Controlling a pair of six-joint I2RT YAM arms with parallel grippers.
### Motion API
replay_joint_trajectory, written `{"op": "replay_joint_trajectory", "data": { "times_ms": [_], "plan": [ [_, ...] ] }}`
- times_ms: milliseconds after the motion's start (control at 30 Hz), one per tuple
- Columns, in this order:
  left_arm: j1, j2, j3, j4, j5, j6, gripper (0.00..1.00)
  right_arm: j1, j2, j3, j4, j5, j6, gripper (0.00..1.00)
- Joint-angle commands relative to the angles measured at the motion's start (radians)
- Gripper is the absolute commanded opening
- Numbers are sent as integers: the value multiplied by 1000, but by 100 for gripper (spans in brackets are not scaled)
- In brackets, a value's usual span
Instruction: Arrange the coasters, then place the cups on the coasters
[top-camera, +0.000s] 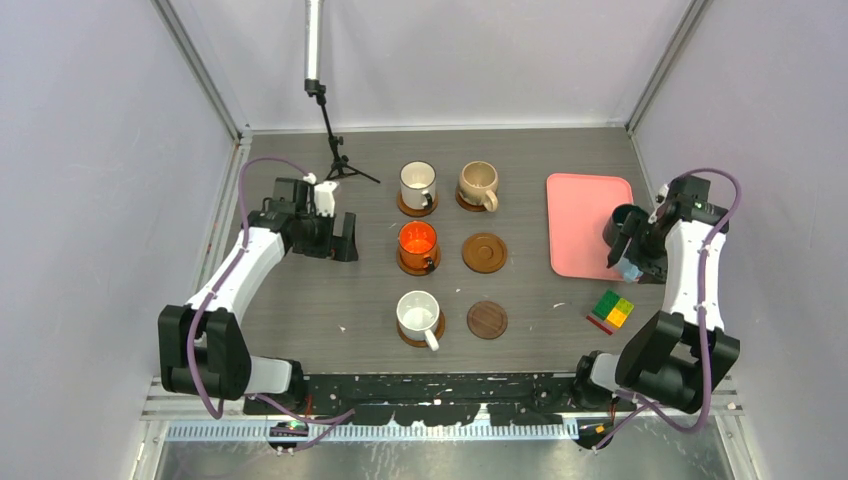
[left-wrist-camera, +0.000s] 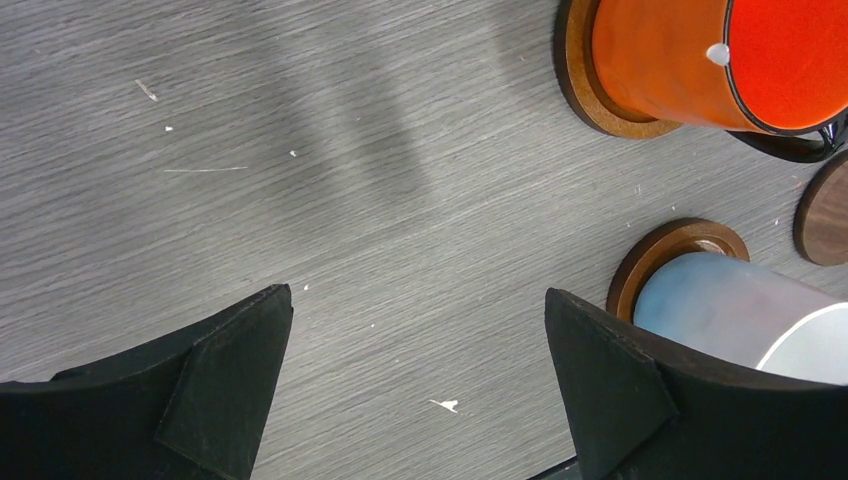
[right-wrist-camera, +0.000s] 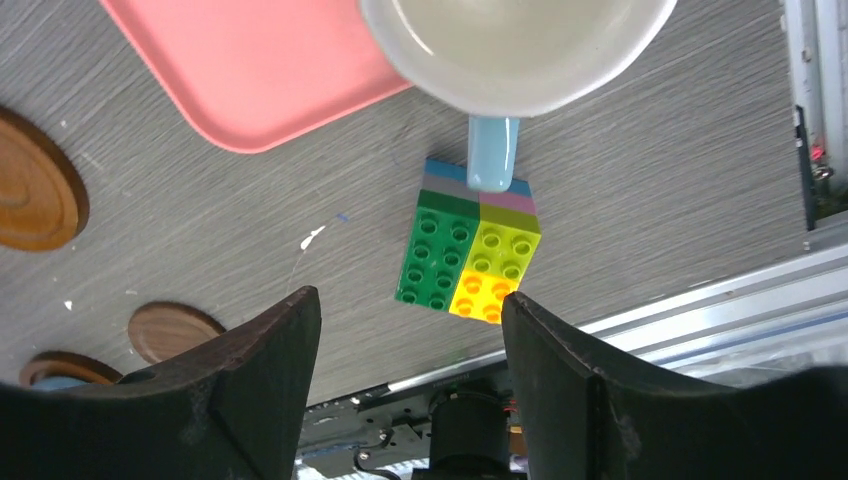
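Six brown coasters lie in two columns. A white cup (top-camera: 418, 185), a beige cup (top-camera: 478, 185), an orange cup (top-camera: 418, 243) and a second white cup (top-camera: 418, 314) each stand on one. A rimmed coaster (top-camera: 484, 252) and a dark flat coaster (top-camera: 487, 320) are bare. My left gripper (top-camera: 340, 240) (left-wrist-camera: 418, 290) is open over bare table left of the orange cup (left-wrist-camera: 720, 60). My right gripper (top-camera: 622, 250) (right-wrist-camera: 410, 295) is open and holds nothing. It hovers by a light blue cup (right-wrist-camera: 510, 50) (top-camera: 628, 268) with a white inside, whose handle points toward the fingers.
A pink tray (top-camera: 588, 238) (right-wrist-camera: 250, 70) lies under the blue cup. A block of coloured toy bricks (top-camera: 611, 310) (right-wrist-camera: 468, 255) sits on the table below the cup's handle. A black stand (top-camera: 335, 150) rises at the back left. The table's front rail (right-wrist-camera: 700, 310) is close.
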Motion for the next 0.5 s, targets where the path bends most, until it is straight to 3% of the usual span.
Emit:
{"op": "replay_joint_trajectory", "data": {
  "times_ms": [0, 133, 300, 467],
  "plan": [
    [-3, -28, 18, 21, -14, -10, 100, -14, 7, -50, 138, 11, 68, 70],
    [-3, -37, -5, 38, -20, -16, 100, -24, 2, -122, 242, 70, 59, 68],
    [-3, -29, -12, 45, -18, -19, 100, -42, -1, -185, 408, 83, 81, 57],
    [-3, -13, -10, 52, -15, -19, 100, -42, 52, -190, 426, 93, 80, 54]
  ]
}}
